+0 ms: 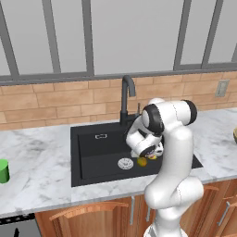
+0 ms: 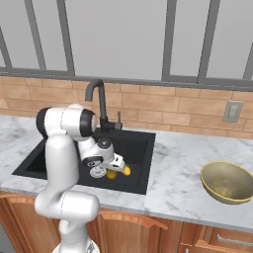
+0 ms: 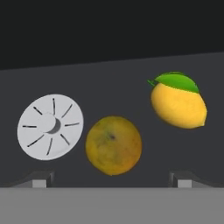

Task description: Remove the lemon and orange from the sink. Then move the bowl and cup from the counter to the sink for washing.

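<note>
Gripper (image 3: 112, 178) lowered into the sink (image 1: 92, 152), jaws spread wide, nothing held. Fingertips (image 3: 37, 178) still above the orange (image 3: 113, 145), not touching. Orange on the sink floor just right of the drain (image 3: 50, 126). Lemon (image 3: 178, 105), green leaf on top, right of the orange and a bit farther back, apart from it. Bowl (image 2: 229, 182) on the counter (image 2: 178, 188) well right of the sink. Cup (image 1: 3, 171) on the counter far left.
</note>
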